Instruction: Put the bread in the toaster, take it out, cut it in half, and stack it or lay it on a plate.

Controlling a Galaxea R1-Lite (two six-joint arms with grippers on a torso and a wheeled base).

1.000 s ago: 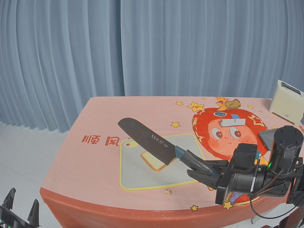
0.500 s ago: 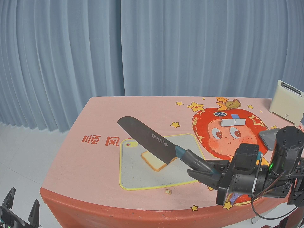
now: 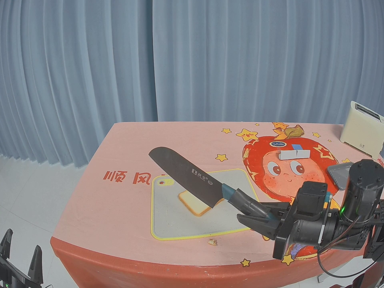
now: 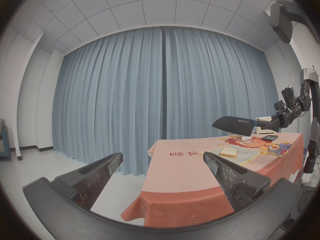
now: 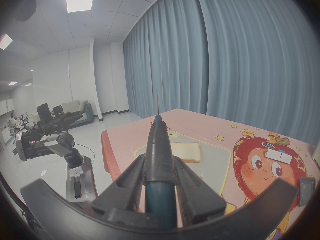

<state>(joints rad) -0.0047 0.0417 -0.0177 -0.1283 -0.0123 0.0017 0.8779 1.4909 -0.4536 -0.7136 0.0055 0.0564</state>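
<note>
A slice of bread lies flat on the pale cutting board with a yellow rim. My right gripper is shut on the handle of a black knife. The blade hangs in the air above the bread, pointing toward the table's far left. The cream toaster stands at the far right of the table. My left gripper is open and low, off the table's front-left corner, holding nothing.
The table wears a pink cloth with a red cartoon face. A small dark tray lies near the right arm, a crumb near the front edge, and a small white-and-blue block on the cartoon face.
The left gripper has risen a little at the picture's bottom corner. The knife and right arm have barely shifted.
</note>
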